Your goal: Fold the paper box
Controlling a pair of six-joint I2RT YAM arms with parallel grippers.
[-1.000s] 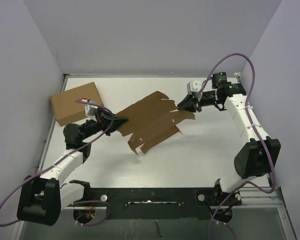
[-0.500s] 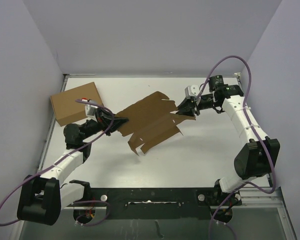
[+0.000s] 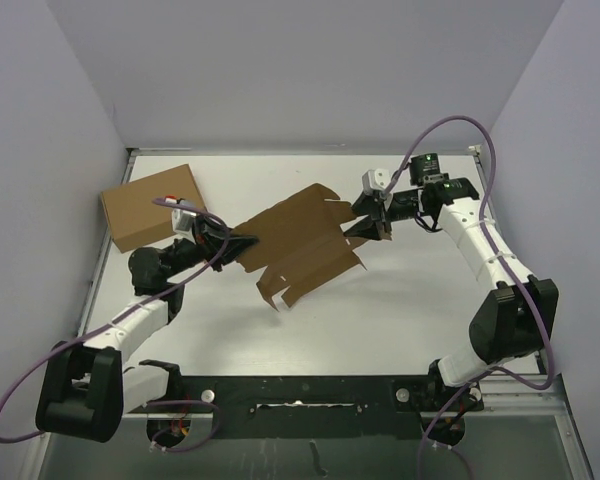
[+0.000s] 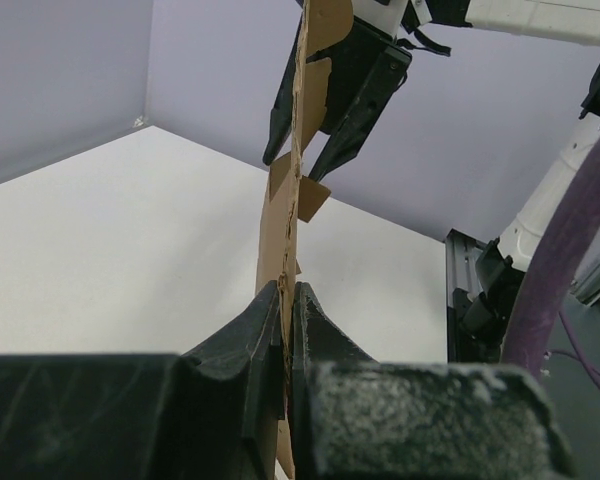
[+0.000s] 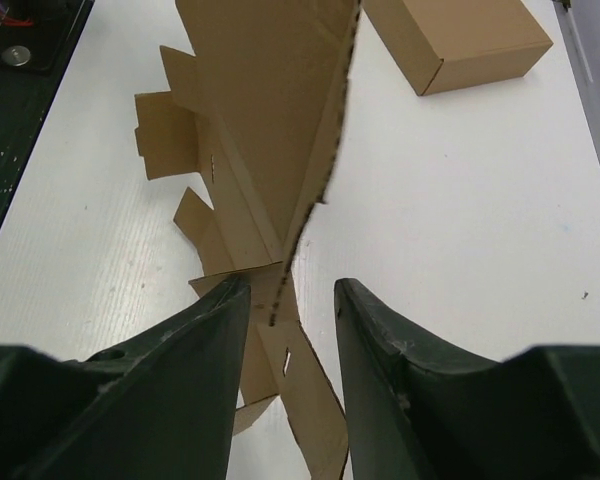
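I see white links and black joints on my left arm (image 3: 140,318) and right arm (image 3: 485,240), purple cables (image 4: 552,270) looping off both.

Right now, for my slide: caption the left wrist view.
Left pincer clamps the paper box; right pincer open around its far edge.

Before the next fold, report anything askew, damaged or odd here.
The paper box blank hangs tilted off the table, bowed rather than flat, pinched at one end only by the left gripper. The right gripper straddles the far end with jaws open, not gripping. No tear is visible.
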